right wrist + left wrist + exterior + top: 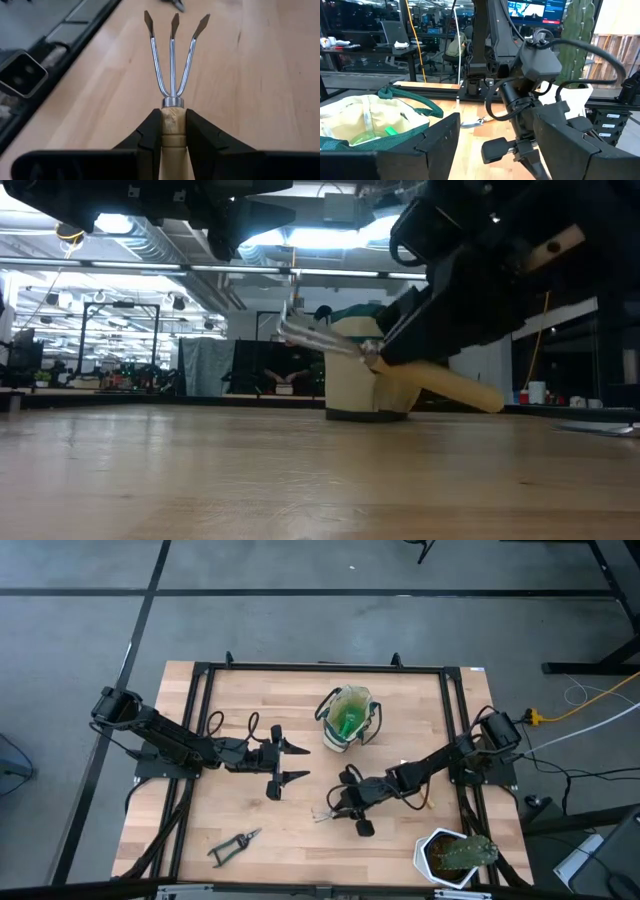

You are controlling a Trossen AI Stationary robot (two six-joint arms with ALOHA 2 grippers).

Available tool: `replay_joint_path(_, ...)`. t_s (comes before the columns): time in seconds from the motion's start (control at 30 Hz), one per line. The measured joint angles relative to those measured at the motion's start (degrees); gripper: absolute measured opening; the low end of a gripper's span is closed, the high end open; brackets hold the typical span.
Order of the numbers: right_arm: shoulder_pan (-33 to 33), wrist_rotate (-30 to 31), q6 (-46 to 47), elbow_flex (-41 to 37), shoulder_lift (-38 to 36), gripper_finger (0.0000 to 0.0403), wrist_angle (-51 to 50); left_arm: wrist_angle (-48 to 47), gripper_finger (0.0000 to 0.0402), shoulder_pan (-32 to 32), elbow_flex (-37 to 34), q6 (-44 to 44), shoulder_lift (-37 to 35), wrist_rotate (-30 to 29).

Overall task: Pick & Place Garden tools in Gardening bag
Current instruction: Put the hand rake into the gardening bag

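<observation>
The tan-and-cream gardening bag (347,718) stands at the table's far middle, with the green spray bottle (349,722) inside it. My right gripper (348,803) is at the table's middle right, shut on a three-pronged hand rake (172,65) with a wooden handle. The black-handled pruning shears (235,845) lie flat near the front left. My left gripper (295,762) is open and empty left of the bag. It faces the bag (370,120) and the right gripper (520,145). My right gripper pinches the rake's wooden handle at its metal-collar end (172,122) between its two fingers (150,135). The fingers come slanting down from the table's right and lie along the handle. The prongs (310,335) stick out past the fingertips. The rake is lifted clear and tilted, prongs higher than the handle's free end (470,392).
A white pot with a green plant (455,855) stands at the front right corner. A black metal frame (320,668) runs around the wooden table top. Bare wood lies between the shears and the right gripper.
</observation>
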Motion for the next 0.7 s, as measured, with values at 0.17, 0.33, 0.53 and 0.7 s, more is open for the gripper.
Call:
replay_joint_path(0.17, 0.4, 0.0, 0.6, 0.0, 0.0, 0.0072, 4.0, 0.0, 0.0251, 0.0, 0.0, 0.0, 0.0, 0.0)
replay_joint_path(0.33, 0.6, 0.0, 0.8, 0.0, 0.0, 0.0072, 8.7, 0.0, 0.0251, 0.0, 0.0, 0.0, 0.0, 0.0)
replay_joint_path(0.53, 0.8, 0.0, 0.8, 0.0, 0.0, 0.0072, 13.9, 0.0, 0.0251, 0.0, 0.0, 0.0, 0.0, 0.0)
replay_joint_path(0.7, 0.8, -0.2, 4.4, 0.0, -0.1, 0.0072, 15.9, 0.0, 0.0251, 0.0, 0.0, 0.0, 0.0, 0.0)
